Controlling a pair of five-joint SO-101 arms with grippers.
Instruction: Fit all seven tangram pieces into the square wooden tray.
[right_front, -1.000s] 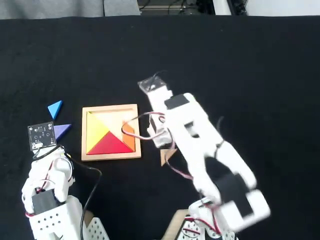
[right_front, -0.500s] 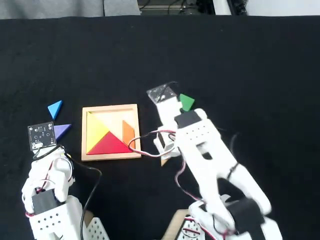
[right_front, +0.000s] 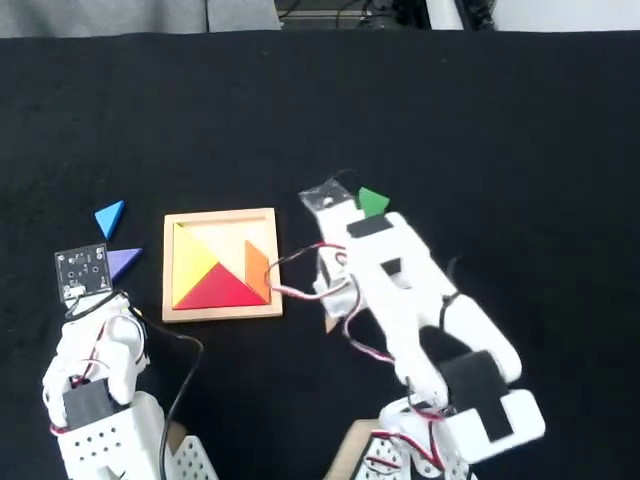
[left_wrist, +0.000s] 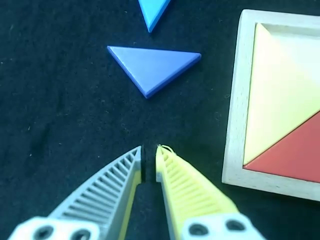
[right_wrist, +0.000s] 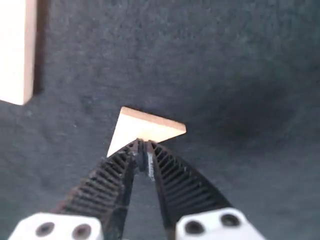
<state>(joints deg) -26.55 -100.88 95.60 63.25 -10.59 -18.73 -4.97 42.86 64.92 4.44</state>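
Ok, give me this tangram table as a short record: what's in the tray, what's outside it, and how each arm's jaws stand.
tray: square wooden tray, part filled
in tray: yellow triangle, red triangle, orange piece
outside, left arm's side: light blue triangle, violet-blue triangle
outside, right arm's side: green triangle, plain wooden triangle
left jaws: shut, tips short of the violet-blue triangle
right jaws: shut, tips at the plain wooden triangle's edge
pieces left to place: four
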